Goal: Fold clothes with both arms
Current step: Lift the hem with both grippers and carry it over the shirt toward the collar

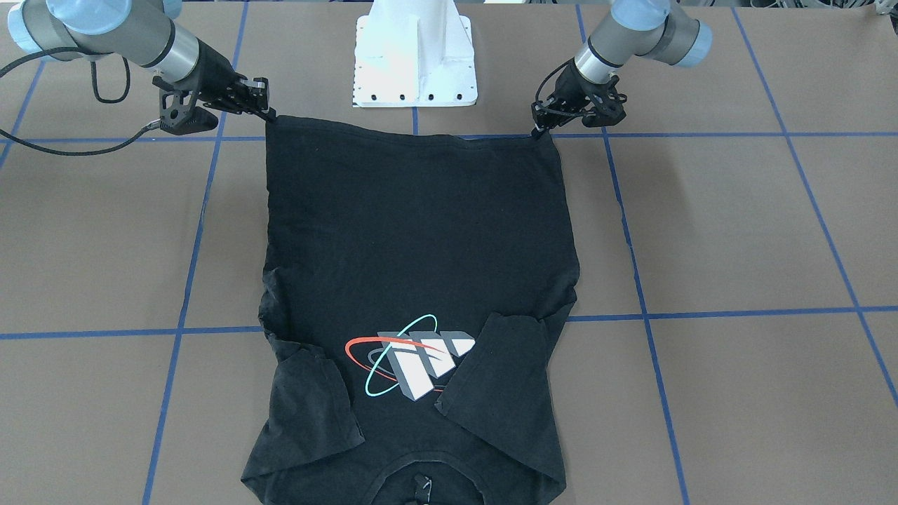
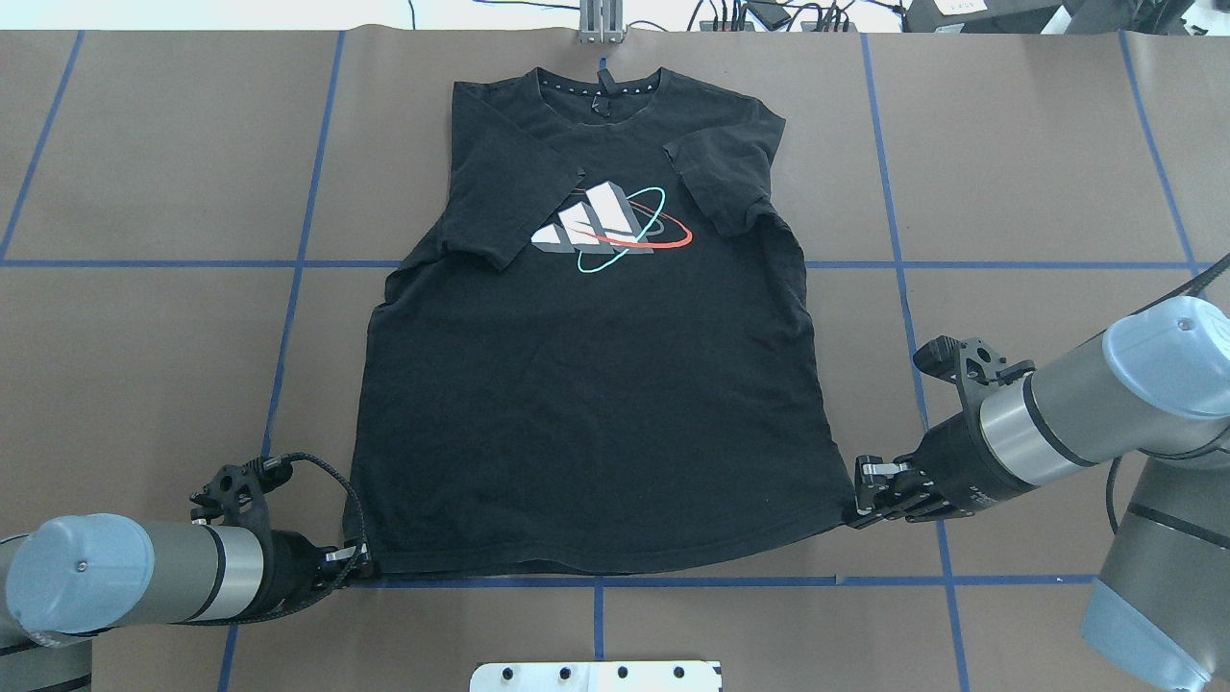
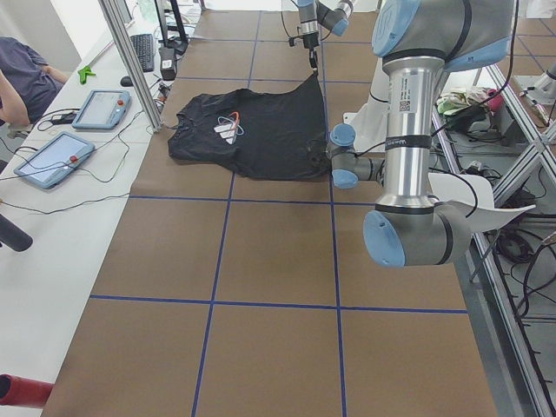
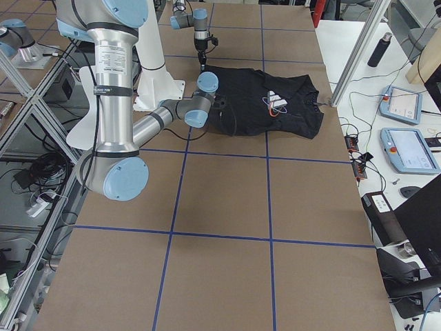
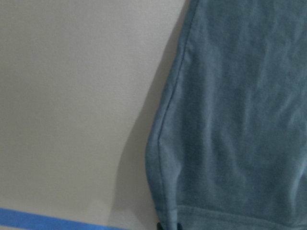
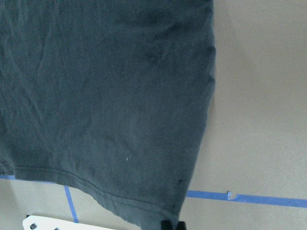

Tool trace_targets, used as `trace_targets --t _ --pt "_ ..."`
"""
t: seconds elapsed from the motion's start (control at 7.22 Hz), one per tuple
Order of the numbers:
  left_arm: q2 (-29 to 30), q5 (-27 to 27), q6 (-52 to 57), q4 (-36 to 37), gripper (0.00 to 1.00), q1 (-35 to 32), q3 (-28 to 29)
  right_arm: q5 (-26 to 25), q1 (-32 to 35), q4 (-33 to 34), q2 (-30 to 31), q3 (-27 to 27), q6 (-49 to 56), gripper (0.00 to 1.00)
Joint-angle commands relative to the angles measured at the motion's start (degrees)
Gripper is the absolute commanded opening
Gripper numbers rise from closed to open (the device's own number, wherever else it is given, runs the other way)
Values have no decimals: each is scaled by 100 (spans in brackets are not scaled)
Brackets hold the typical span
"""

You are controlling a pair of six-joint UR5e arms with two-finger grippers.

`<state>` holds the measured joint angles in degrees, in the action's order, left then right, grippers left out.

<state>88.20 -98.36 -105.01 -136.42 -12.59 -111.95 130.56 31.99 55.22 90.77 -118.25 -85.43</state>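
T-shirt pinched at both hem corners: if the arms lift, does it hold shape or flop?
Probably floppy: the T-shirt lies creased, its sleeves folded inward. The hem between left gripper and right gripper would likely sag unless kept taut. Looks thin and light, so pinch grips should hold.

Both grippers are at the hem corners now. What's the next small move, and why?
Probably lift both corners slightly, together. The left gripper and right gripper each seem shut on a hem corner of the T-shirt. Its sleeves are already folded in, so the hem likely goes toward the collar.
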Motion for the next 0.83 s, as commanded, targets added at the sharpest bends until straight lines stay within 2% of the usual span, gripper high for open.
trace_targets --t 0.0,0.28,0.42,0.69 --pt "-248 -138 7 -8 0 -59 -508 318 18 -20 124 -23 0 0" --pt "-626 -270 33 -16 0 -51 -870 932 1 -29 492 -163 0 0" --pt "-654 -454 33 -17 0 -51 -1002 1441 -8 -29 668 -233 0 0" --pt "-681 -1146 25 -8 0 -51 -1248 2215 -61 -29 1098 -470 -9 0"
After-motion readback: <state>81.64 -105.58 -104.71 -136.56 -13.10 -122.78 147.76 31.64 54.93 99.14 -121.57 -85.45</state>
